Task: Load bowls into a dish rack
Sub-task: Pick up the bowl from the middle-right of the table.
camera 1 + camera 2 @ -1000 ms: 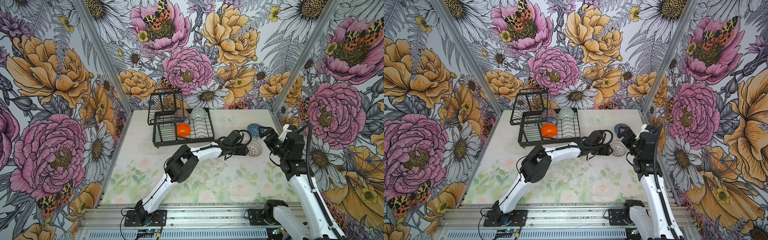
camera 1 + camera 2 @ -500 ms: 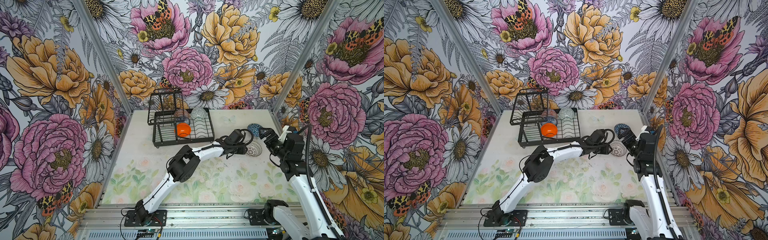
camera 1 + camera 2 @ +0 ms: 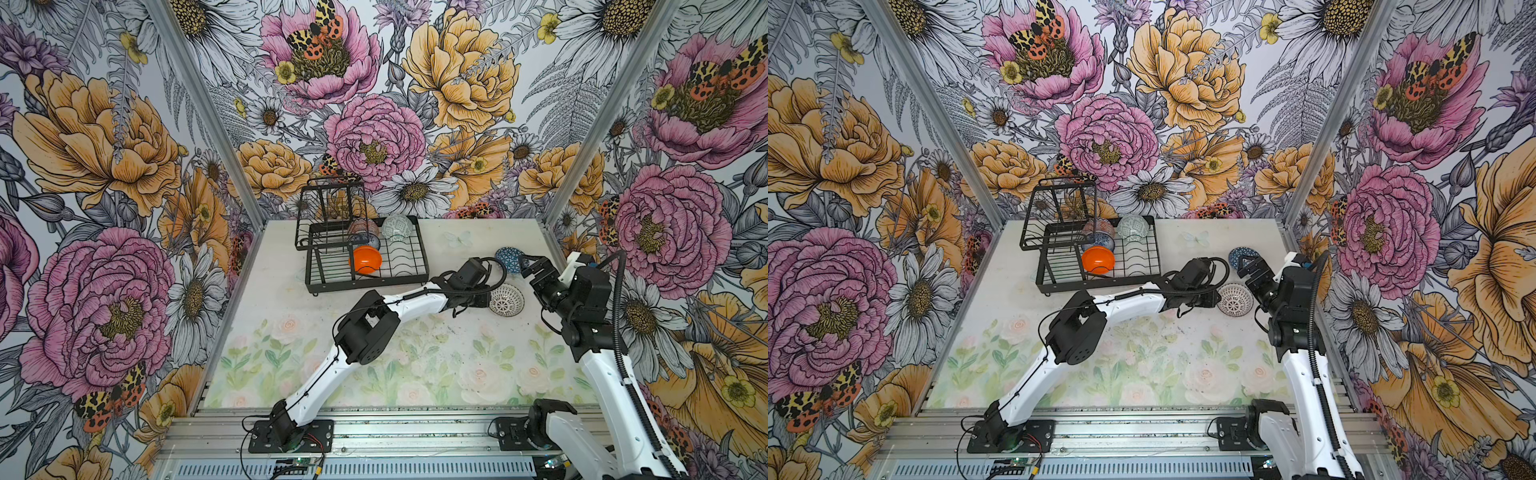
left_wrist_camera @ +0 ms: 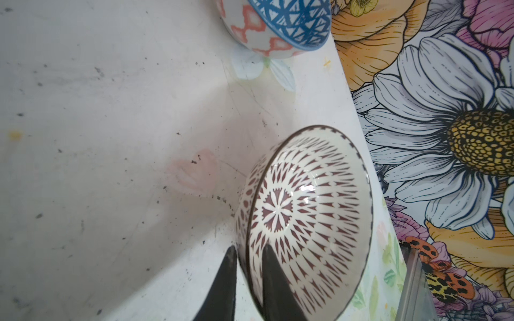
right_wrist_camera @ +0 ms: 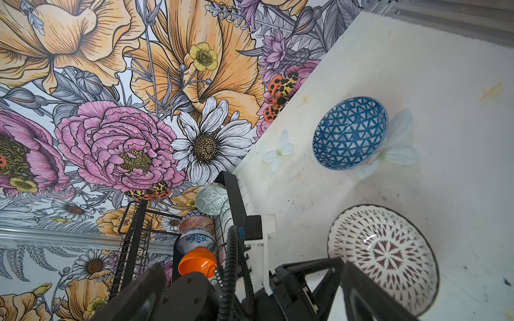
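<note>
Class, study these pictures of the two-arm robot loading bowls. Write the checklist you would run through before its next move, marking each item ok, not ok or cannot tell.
1. The left end effector straddles the rim of the lattice bowl, one finger inside, one outside: ok.
2. Grip firm enough to lift: cannot tell.
3. The right end effector is open and apart from that bowl: ok.
4. The dark blue bowl stands apart from the lattice bowl: ok.
5. The dish rack has bare slots beside the orange bowl: ok.
6. All bowls loaded: not ok, two are outside the rack.
</note>
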